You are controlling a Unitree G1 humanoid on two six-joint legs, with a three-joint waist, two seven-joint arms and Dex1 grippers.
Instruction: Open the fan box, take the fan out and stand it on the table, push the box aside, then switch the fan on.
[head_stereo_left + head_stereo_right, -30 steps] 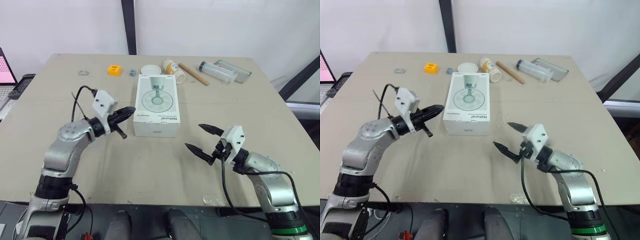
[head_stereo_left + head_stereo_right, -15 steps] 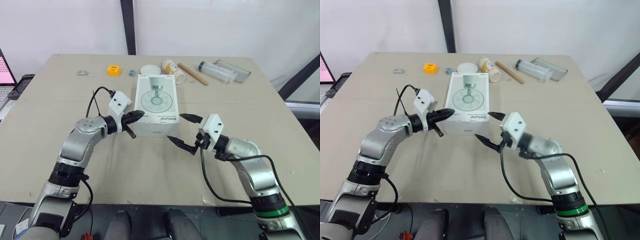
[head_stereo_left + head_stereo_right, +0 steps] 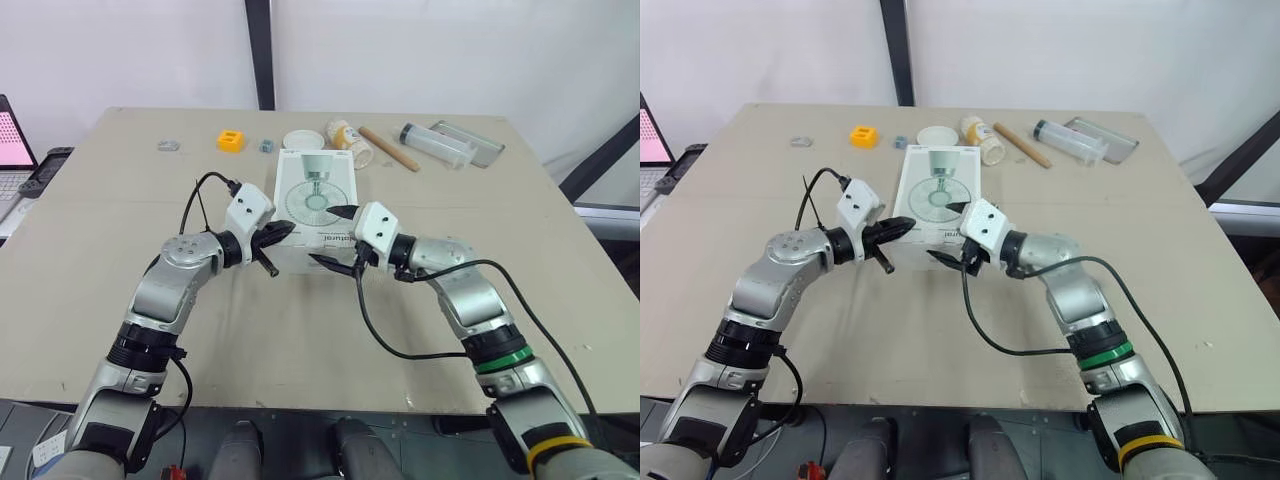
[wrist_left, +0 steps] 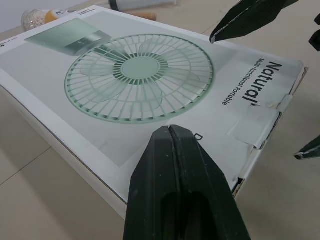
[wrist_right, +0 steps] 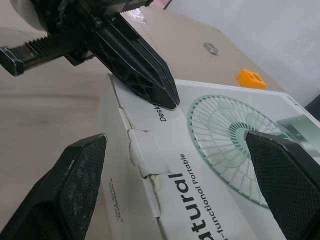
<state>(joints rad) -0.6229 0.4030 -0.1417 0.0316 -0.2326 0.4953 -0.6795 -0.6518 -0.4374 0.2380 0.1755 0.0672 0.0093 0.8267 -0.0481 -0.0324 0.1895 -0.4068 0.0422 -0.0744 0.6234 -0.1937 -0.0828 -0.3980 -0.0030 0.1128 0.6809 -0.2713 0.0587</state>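
Left eye view: a pale wall [image 3: 450, 50] closes the room behind, split by a dark upright post [image 3: 258, 50]. A beige desk [image 3: 120, 300] takes up most of the scene. The fan box [image 3: 315, 195] lies flat and closed near the desk's middle, with its printed fan picture facing up and a strip of tape [image 5: 142, 150] over the flap at its near end.

Well to the box's left, at the desk's edge, is part of a laptop [image 3: 12, 140]. Beyond the box, toward the wall, a row of small things lies apart from it: a clear flat tray farthest to the right, then a clear tube, a wooden stick [image 3: 388, 148], a small bottle [image 3: 347, 140] on its side, and a white round lid [image 3: 298, 140] just past the box's far end. Left of the lid are an orange block [image 3: 231, 141], a tiny grey block [image 3: 266, 146] and a metal ring [image 3: 167, 146].

The left pincer [image 3: 285, 230] is pressed closed and holds nothing. Its tip is at the box's near left corner, though contact cannot be judged. The right pincer [image 3: 330, 236] gapes wide and empty, with one finger over the box top and the other in front of the taped end.
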